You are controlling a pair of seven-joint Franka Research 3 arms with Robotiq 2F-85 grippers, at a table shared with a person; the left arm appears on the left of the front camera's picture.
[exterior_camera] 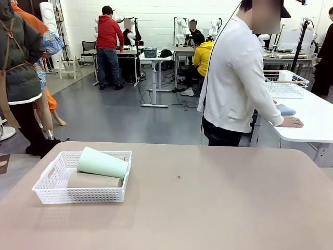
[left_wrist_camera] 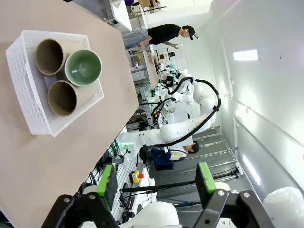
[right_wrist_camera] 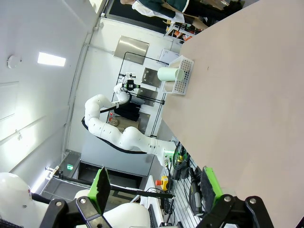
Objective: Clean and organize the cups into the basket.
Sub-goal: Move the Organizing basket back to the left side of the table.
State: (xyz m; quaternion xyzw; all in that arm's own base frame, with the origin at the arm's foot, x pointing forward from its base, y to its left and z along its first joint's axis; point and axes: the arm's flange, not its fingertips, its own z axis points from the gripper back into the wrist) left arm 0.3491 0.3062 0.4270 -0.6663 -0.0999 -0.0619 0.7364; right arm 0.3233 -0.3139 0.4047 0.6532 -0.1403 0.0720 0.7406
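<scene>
Both pincers hang wide and empty, left gripper (left_wrist_camera: 154, 183) and right gripper (right_wrist_camera: 156, 187) well apart from the basket (exterior_camera: 52, 188), where mint cup (exterior_camera: 102, 162) rests atop tan cups (exterior_camera: 93, 180).

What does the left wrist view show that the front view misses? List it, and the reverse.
Left wrist: the cups' open mouths, two tan cups beneath the mint cup, and the left gripper open. Front: the cups' sides, one tan cup visible, and a person resting a hand on the next table. Both: the basket holding the cups lying down.
</scene>
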